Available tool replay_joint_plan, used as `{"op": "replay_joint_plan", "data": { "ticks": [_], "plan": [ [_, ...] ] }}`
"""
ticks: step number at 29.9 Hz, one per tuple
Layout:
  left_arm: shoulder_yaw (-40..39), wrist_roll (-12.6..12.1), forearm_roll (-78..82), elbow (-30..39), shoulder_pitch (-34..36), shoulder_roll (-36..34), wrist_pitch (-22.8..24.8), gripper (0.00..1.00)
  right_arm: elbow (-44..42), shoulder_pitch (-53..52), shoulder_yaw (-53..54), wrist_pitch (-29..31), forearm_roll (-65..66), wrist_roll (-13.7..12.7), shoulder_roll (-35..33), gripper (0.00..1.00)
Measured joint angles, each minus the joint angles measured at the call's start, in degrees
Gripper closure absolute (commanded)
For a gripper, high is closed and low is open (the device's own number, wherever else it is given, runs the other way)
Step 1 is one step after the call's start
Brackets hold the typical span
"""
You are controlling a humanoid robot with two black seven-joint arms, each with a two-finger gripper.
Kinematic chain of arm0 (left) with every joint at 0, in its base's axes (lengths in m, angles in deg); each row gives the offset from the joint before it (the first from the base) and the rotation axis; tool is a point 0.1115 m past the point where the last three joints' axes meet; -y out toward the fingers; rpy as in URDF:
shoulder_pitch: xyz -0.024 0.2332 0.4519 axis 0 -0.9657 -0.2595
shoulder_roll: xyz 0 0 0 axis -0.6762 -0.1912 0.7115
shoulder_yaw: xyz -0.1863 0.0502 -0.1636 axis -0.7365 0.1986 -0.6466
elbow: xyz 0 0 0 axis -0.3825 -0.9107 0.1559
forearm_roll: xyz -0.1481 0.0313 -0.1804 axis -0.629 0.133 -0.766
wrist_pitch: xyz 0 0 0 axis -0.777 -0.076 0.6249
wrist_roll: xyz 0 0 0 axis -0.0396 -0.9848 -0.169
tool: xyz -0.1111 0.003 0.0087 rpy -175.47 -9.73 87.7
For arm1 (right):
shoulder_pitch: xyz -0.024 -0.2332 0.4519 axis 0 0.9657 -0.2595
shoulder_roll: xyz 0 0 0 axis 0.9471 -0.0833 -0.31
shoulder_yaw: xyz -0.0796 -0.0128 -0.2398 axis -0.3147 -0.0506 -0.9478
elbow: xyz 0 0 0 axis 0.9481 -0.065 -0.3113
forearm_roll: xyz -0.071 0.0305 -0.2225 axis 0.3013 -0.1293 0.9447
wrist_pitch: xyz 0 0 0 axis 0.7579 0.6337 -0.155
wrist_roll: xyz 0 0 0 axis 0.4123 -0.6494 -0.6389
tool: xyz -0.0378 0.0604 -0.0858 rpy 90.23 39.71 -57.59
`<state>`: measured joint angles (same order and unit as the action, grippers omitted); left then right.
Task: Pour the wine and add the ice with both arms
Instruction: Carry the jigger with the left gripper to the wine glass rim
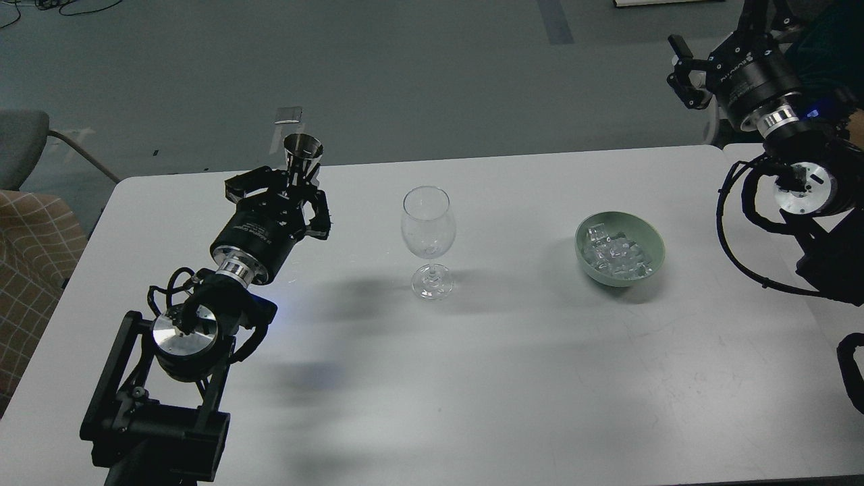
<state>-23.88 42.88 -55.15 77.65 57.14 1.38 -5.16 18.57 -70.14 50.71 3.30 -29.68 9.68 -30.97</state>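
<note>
A clear, empty wine glass (428, 233) stands upright near the middle of the white table (472, 378). My left gripper (299, 181) is shut on a small metal jigger cup (302, 154), held upright above the table, left of the glass and apart from it. A pale green bowl (651, 237) to the right of the glass holds a pile of clear ice cubes (615, 256). My right gripper (687, 71) is open and empty, raised beyond the table's far right corner, well away from the bowl.
A second white table (746, 150) adjoins on the right, under my right arm. A grey chair (23, 145) and a checked cushion (30, 250) sit off the table's left edge. Grey floor lies beyond the far edge.
</note>
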Motion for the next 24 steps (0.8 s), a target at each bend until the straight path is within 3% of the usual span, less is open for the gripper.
{"op": "replay_joint_plan", "data": {
  "ticks": [24],
  "plan": [
    [8.42, 0.87, 5.21, 3.7, -0.43, -0.01, -3.43, 0.96, 0.08, 0.31, 0.09, -0.03, 0.0, 0.0, 0.0, 0.0]
  ]
}}
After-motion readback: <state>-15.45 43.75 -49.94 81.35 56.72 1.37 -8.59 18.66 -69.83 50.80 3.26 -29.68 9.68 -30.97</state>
